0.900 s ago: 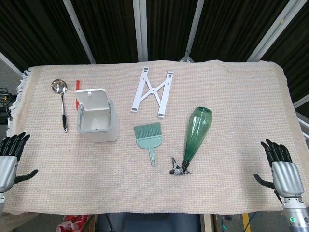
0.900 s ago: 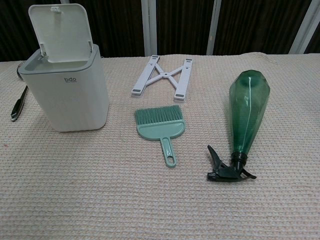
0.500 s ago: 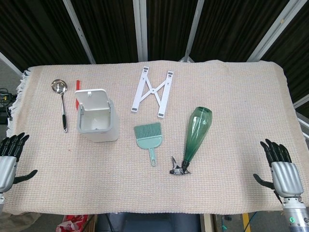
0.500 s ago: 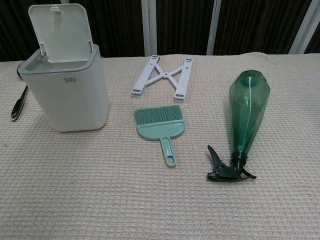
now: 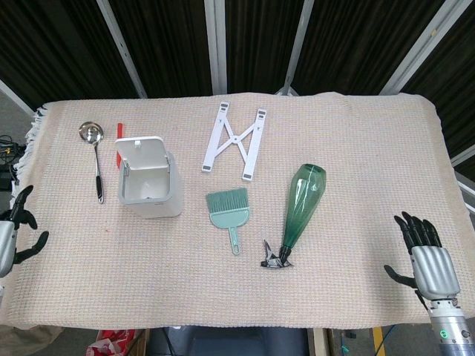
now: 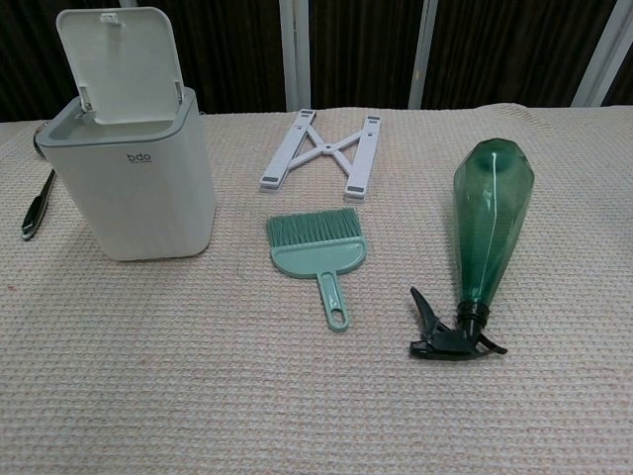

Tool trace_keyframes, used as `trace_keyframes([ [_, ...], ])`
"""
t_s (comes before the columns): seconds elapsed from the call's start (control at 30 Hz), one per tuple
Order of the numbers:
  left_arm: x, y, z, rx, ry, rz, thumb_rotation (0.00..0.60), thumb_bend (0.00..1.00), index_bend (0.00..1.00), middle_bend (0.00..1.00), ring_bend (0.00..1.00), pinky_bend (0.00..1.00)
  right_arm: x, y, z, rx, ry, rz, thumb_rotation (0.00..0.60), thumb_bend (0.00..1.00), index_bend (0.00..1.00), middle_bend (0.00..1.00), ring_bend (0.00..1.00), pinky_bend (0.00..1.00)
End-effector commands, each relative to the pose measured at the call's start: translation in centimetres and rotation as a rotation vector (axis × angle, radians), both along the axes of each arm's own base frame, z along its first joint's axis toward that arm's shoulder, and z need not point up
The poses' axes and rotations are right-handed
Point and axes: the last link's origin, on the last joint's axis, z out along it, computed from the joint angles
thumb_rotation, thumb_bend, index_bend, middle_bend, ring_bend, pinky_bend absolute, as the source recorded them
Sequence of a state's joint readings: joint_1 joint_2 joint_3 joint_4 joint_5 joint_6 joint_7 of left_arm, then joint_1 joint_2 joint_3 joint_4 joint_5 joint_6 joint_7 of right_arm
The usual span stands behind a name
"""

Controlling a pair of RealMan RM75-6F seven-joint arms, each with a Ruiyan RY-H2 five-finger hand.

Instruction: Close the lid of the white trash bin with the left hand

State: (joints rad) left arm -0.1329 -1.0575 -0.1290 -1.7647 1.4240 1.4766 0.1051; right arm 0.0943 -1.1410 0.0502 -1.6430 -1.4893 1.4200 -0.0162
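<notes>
White trash bin (image 5: 152, 189) sits on the left part of the table, its lid (image 6: 121, 61) standing upright at the far edge, hinged at the back and wide open. Nothing has touched it yet. The left hand (image 5: 13, 236) is moving at the near-left corner, well apart from the bin, fingers half closed and holding nothing; it is partly cut off by the frame edge. The right hand (image 5: 424, 252) rests at the near-right corner, spread and also empty, and has no part in this job.

The step in hand looks like the reach. I'd judge the clean way is to bring the left hand up and over the bin so the fingers arrive behind the top edge of the lid, on its far side, then sweep it forward and down toward the opening. Pushing low near the hinge would likely give poor leverage and might shove the light bin along the cloth (image 5: 356, 148) instead.

Watch the ladle (image 5: 95, 159) lying just left of the bin, right along the hand's likely path; coming in from above rather than skimming the table should clear it. Finish with a flat press on top until the lid seats.
</notes>
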Motion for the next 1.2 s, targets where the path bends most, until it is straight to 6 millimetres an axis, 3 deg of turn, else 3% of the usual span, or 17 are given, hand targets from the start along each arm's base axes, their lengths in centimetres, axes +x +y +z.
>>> trace_keyframes([
  [0.03,2.5,3.0,1.2,-0.024,-0.012,-0.015,0.600,0.57,0.00,0.93,0.81,0.89,0.0,-0.1,-0.1,0.003,-0.001,0.000,0.600,0.23,0.00,0.00,0.00,0.00],
  [0.2,6.2,6.9,2.4,-0.099,-0.048,-0.011,0.600,0.69,0.00,1.00,0.90,0.96,0.1,-0.3,-0.4,0.006,-0.008,-0.003,0.600,0.23,0.00,0.00,0.00,0.00],
  [0.5,11.3,12.7,3.9,-0.213,-0.041,0.049,0.600,0.72,0.00,1.00,0.91,0.97,0.4,-0.4,-0.7,0.011,-0.020,-0.006,0.600,0.23,0.00,0.00,0.00,0.00],
  [0.83,15.3,16.9,1.5,-0.327,-0.005,0.127,0.600,0.73,0.06,1.00,0.91,0.97,-0.2,-0.7,-0.4,0.004,-0.037,-0.036,0.600,0.23,0.00,0.00,0.00,0.00],
  [1.2,17.8,18.7,-1.2,-0.349,0.008,0.150,0.600,0.75,0.18,1.00,0.92,0.97,-0.5,-0.6,0.1,-0.005,-0.051,-0.053,0.600,0.23,0.00,0.00,0.00,0.00],
])
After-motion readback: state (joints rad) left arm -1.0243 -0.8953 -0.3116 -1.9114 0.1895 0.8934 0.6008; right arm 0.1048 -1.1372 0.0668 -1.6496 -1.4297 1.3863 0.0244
